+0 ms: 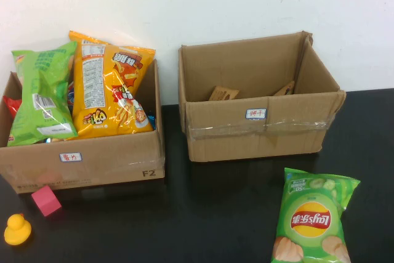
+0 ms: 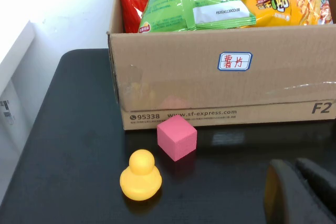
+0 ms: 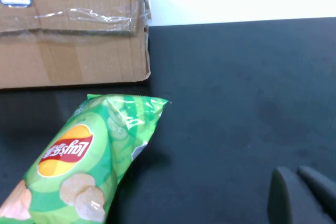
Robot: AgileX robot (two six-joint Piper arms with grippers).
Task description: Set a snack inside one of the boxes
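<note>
chips bag point(image 1: 314, 223) flat near right box point(image 1: 258, 133), seemingly untouched

1. The counter point(image 1: 203, 207) is black and smooth, and it shines a little.
2. A plain white wall point(image 1: 184, 4) stands behind the counter.
3. The wall has a thin crack near the top.
4. The light is bright and even.

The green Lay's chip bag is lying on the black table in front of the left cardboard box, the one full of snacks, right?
Not quite. The green Lay's chip bag lies on the black table in front of the right cardboard box, the nearly empty one, as the high view shows. The left gripper and right gripper hover well above the table.
</note>
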